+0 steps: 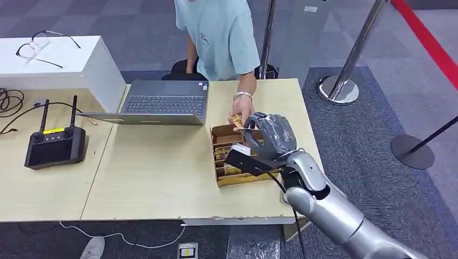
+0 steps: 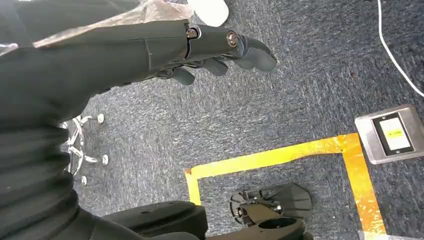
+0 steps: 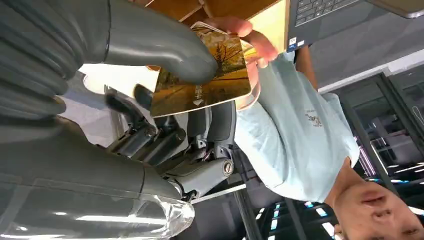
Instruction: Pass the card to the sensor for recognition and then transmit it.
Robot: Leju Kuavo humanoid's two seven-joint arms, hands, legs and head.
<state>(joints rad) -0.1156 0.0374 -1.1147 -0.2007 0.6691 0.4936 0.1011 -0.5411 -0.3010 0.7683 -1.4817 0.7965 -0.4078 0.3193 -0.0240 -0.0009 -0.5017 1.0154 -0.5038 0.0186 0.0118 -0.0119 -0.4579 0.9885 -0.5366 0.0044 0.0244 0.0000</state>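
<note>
Card (image 3: 202, 80) is clamped by right hand (image 1: 270, 137) fingers (image 3: 165, 50), person's hand (image 3: 250, 40) touching it; left hand (image 2: 210, 47) fingers apart, empty.

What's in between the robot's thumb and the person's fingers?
The card, seen in the right wrist view: the right hand has its thumb on one side, the person's hand holds the other edge.
</note>
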